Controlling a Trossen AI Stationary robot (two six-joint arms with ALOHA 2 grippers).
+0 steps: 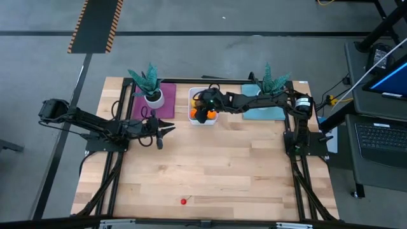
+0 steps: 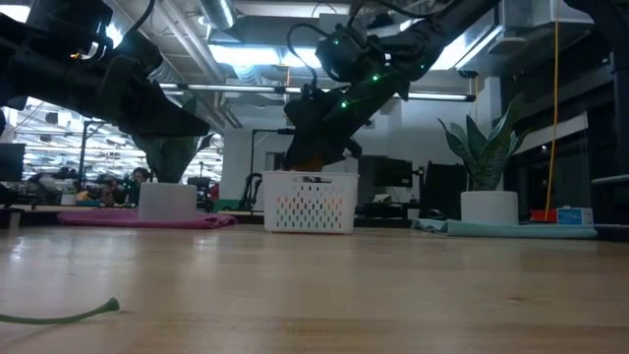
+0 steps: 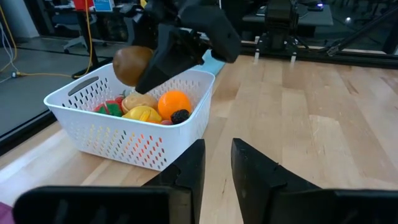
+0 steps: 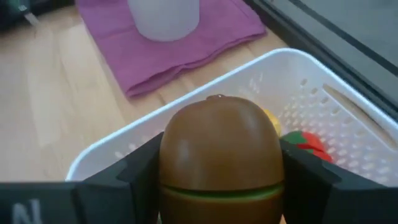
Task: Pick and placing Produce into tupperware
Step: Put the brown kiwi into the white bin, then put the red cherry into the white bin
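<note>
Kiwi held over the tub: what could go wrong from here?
1. The right gripper holds the kiwi above the tub's rim; released there, it might strike the rim and fall outside.
2. The tub already holds produce, so the kiwi may bounce off the orange.

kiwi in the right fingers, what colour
Brown, with a green band; the kiwi shows best in the right wrist view.

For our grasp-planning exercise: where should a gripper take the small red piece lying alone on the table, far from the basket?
Across its middle, straight down from above: the red piece looks small and roundish, low on the bare table, with nothing beside it to block the fingers.
</note>
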